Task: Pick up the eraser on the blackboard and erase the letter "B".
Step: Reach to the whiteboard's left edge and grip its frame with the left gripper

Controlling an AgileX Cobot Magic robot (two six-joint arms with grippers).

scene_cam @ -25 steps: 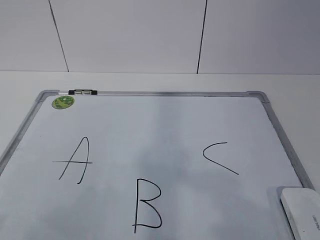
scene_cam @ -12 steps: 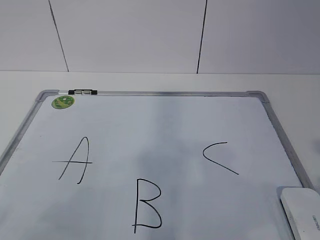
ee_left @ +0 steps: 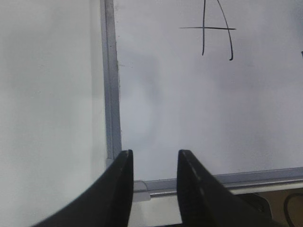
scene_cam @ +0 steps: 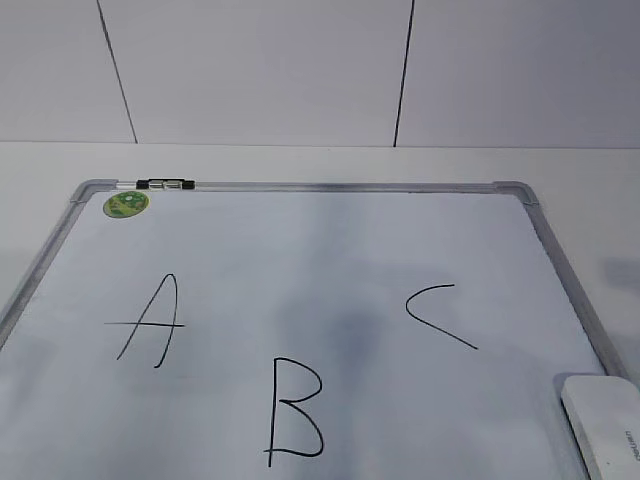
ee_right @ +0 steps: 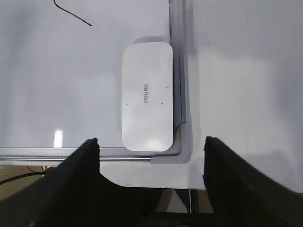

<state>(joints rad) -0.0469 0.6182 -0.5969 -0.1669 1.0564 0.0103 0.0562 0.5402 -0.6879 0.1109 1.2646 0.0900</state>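
White eraser (ee_right: 147, 96) with grey lettering — white blackboard (scene_cam: 300, 250), silver frame, black letter "B" (scene_cam: 294, 411).

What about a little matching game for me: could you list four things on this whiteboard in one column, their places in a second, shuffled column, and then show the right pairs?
Things:
1. eraser
2. green sticker
3. letter "B"
4. letter "A"

Places (exterior view):
a. far left corner of the blackboard, beside the black-silver clip
b. left half, midway up the board
c. near right corner, against the frame
d. middle, near the bottom edge of the view

Pairs: 1-c, 2-a, 3-d, 4-b
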